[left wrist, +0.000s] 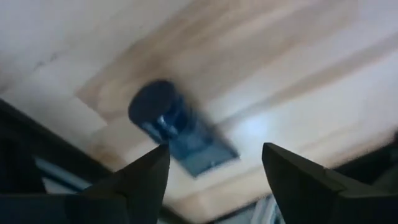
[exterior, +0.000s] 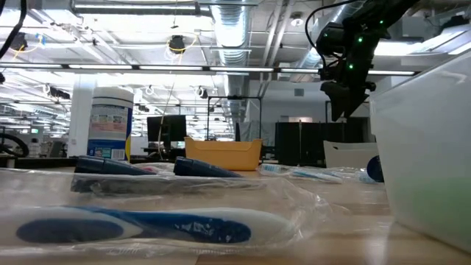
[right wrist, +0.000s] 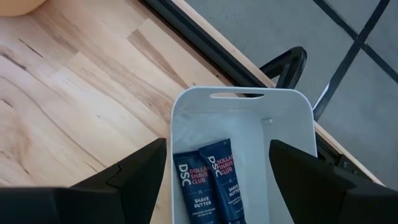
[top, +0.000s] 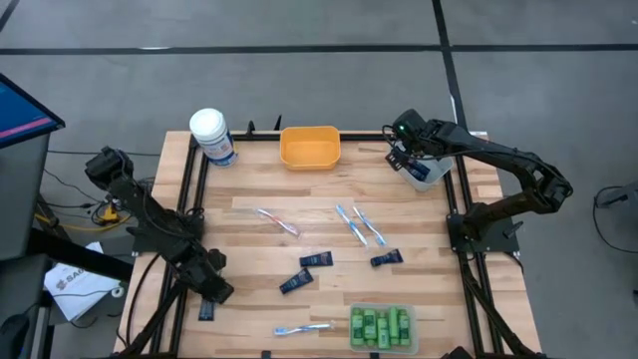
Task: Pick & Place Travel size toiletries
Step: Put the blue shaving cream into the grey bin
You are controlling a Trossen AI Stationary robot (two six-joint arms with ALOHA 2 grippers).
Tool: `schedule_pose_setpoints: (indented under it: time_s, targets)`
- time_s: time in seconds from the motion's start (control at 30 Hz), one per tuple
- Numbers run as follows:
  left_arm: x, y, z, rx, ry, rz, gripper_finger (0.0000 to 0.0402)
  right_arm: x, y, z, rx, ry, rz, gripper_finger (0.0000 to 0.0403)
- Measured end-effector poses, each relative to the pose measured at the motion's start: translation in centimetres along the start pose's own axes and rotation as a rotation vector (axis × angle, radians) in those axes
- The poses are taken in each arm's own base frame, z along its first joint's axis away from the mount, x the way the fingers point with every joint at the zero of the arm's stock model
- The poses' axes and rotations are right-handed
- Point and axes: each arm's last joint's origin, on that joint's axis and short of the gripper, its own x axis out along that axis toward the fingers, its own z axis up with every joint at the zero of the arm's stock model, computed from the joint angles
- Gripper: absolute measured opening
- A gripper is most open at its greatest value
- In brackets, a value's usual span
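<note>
A grey concrete floor [top: 299, 90] with dark seam lines is spreading around the light wooden surface [top: 299, 194], which is sitting in a black metal frame [top: 189, 189]. Overhead, silver ducts [exterior: 235, 22] and pipes are running along a white ceiling while strip lights [exterior: 132, 9] are glowing. Dark cabinets [exterior: 302, 143] and a monitor [exterior: 165, 129] are standing far behind.

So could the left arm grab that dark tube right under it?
Probably yes. The left gripper hovers open over the navy tube at the table's edge, a finger on each side and nothing on top. The frame rail runs close by, which may crowd the fingers.
</note>
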Motion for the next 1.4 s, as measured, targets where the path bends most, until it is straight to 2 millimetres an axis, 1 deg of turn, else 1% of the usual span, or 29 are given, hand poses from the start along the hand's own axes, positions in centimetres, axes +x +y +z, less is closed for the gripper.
schedule_pose_setpoints:
  time_s: [0.1, 0.27, 0.47, 0.57, 0.87, 1.0, 1.17, 1.3, 1.4]
  targets:
    - [0.9, 0.0, 0.2, -0.050, -0.021, 0.051, 0.0254, 0.0, 0.0, 0.0, 0.000, 0.001, 0.000, 0.0276]
    - [2.4, 0.0, 0.6, -0.086, -0.044, 0.127, 0.0243, 0.0, 0.0, 0.0, -0.001, 0.002, 0.000, 0.0276]
    - [2.9, -0.4, 1.1, -0.123, -0.092, 0.107, 0.0225, 0.0, 0.0, 0.0, -0.001, 0.001, 0.000, 0.0276]
    - [2.9, -0.4, 1.2, -0.130, -0.093, 0.109, 0.0206, 0.0, 0.0, 0.0, -0.001, 0.001, 0.000, 0.0276]
    - [2.9, -0.5, 1.2, -0.131, -0.090, 0.104, 0.0131, 0.0, 0.0, 0.0, -0.001, 0.001, 0.000, 0.0276]
    - [2.5, -0.8, 1.6, -0.149, -0.102, 0.059, 0.0123, 0.0, 0.0, 0.0, -0.001, 0.001, 0.000, 0.0276]
    - [1.3, -1.1, 2.6, -0.162, -0.138, -0.008, 0.0139, 0.0, 0.1, 0.0, 0.000, 0.002, 0.020, 0.0276]
    - [-0.3, -1.5, 3.9, -0.157, -0.226, -0.108, 0.0133, 0.0, 0.3, 0.0, 0.002, 0.003, 0.094, 0.0276]
    - [-2.1, -1.6, 5.2, -0.147, -0.331, -0.204, 0.0128, 0.0, 0.4, 0.1, 0.011, 0.001, 0.144, 0.0276]
